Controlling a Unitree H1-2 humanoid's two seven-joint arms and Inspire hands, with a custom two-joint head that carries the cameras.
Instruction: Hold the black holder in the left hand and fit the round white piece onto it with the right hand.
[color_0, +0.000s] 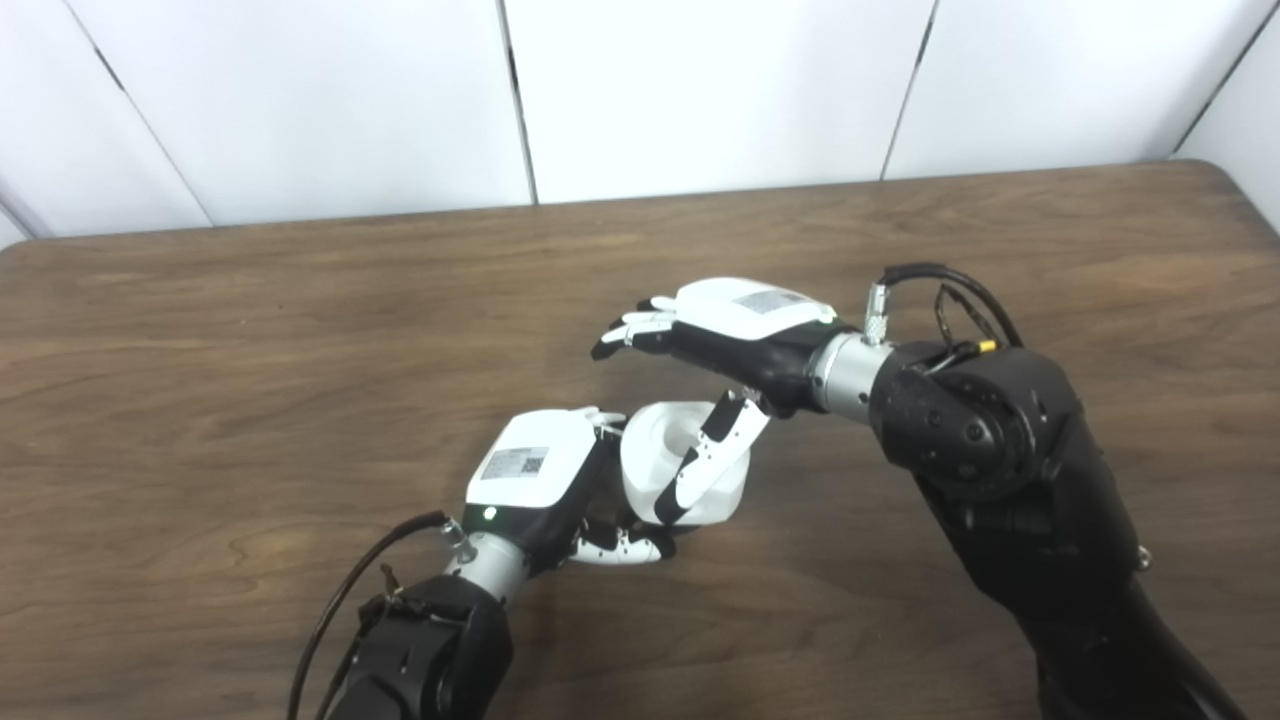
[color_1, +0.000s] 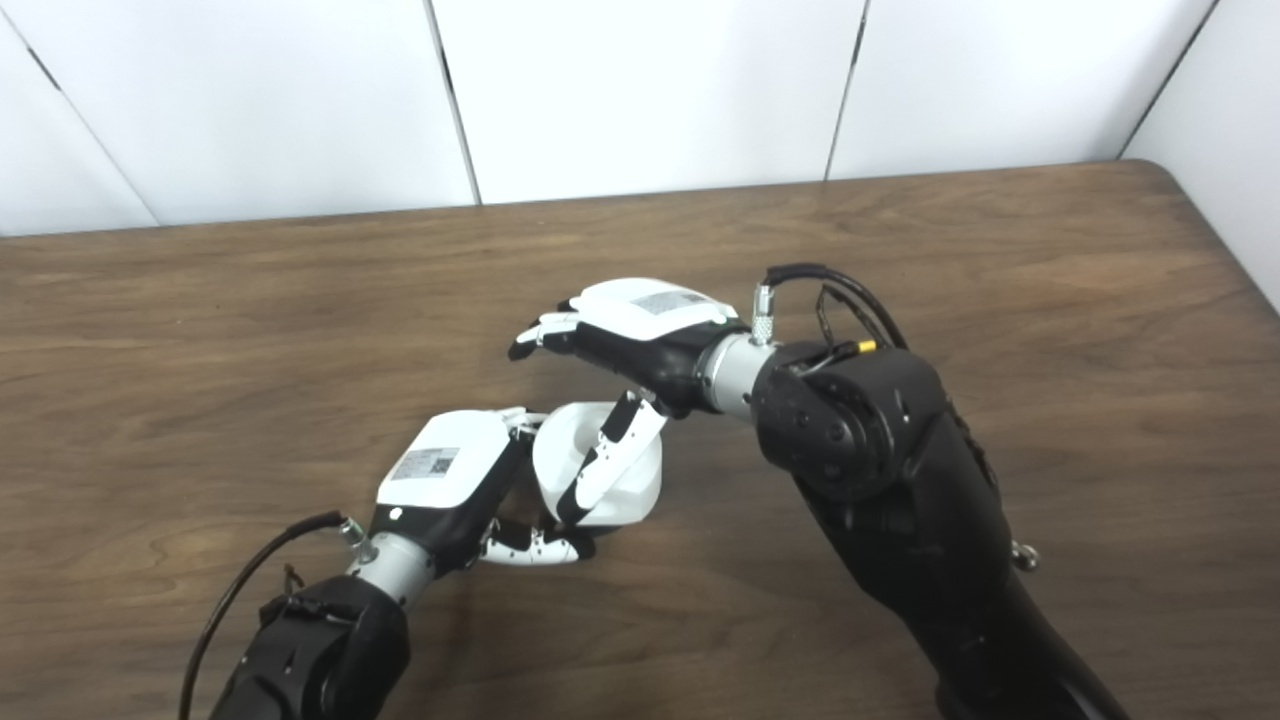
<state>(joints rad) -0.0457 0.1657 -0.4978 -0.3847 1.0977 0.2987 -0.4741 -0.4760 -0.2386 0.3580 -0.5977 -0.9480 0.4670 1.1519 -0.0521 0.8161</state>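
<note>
Going left to right, the left arm comes up from the bottom edge and the left hand (color_0: 535, 478) sits low over the wooden table (color_0: 200, 380), its fingers curled around the near-left side of the round white piece (color_0: 668, 440), which rests at about the middle of the tabletop with its open hollow tipped up and to the left. It looks like the left hand is grasping that white piece, though whatever is under its palm is hidden in both views, so I can't make out the black holder at all. The right eye view shows a bit more of the left thumb (color_1: 530, 545) lying flat along the table in front of the piece, while the left eye view gives a cleaner look into the hollow. The right hand (color_0: 740, 335) hovers just above and behind, fingers stretched out to the left and spread, holding nothing; only its thumb (color_0: 710, 455) hangs down across the front of the white piece, touching or nearly so. Room-wise, the far table edge runs along the white wall panels (color_1: 640, 90), the rounded right corner shows at the upper right, and there's bare wood on all sides of the hands.
</note>
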